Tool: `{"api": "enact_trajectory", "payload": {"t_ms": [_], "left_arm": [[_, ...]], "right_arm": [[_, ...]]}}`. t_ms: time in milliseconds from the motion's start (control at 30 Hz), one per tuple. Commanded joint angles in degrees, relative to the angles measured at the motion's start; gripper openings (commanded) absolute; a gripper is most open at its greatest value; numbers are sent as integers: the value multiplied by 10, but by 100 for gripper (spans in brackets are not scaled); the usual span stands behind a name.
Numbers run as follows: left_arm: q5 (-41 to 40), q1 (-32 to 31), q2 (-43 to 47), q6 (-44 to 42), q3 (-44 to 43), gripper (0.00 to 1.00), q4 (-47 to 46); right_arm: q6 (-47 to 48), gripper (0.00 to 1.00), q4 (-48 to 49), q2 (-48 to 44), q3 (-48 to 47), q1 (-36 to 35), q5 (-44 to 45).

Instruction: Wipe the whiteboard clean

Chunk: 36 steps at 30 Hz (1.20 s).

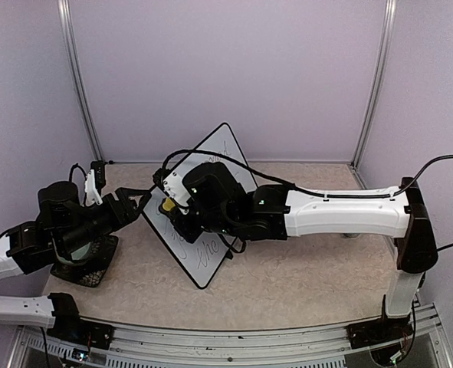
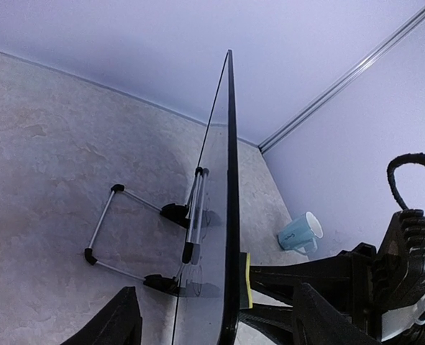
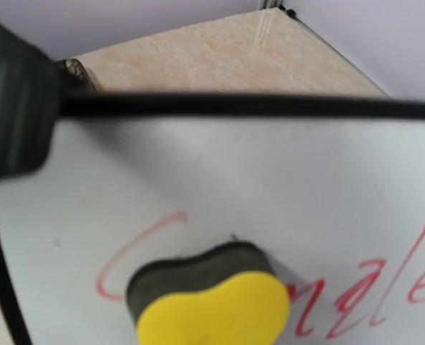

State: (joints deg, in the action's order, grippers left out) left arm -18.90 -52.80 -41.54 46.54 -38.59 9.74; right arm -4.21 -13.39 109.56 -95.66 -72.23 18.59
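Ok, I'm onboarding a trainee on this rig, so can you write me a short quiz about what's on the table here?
1. True or false: the whiteboard lies flat on the table.
2. What colour is the writing on it? A black, B red, C green.
3. Which gripper presses the yellow eraser against the board?
Key: 1 false, it stands upright on its stand. 2 B. 3 the right gripper.

Yellow eraser [image 3: 212,316], dark pad against whiteboard [image 3: 270,180], over red writing [image 3: 370,295], beige tabletop [image 3: 198,57] beyond
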Motion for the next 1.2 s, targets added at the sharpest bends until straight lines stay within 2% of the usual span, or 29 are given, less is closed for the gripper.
{"api": "enact_trajectory", "payload": {"t_ms": [0,233,400,900,1167], "left_arm": [[2,-3,-6,-1,6,64,-21],[5,-3,-13,-7,4,39,-35],[16,-3,-21,-13,1,26,-44],[20,-12,-33,-11,8,21,-68],[15,-13,-24,-15,11,14,-72]], "right_arm": [[-5,4,4,-14,25,-7,8],[3,1,34,-48,50,-9,-3],[-6,2,6,-40,18,-9,-4],[-10,0,-43,16,-78,-9,-16],[-32,0,-49,24,-66,-9,2]]}}
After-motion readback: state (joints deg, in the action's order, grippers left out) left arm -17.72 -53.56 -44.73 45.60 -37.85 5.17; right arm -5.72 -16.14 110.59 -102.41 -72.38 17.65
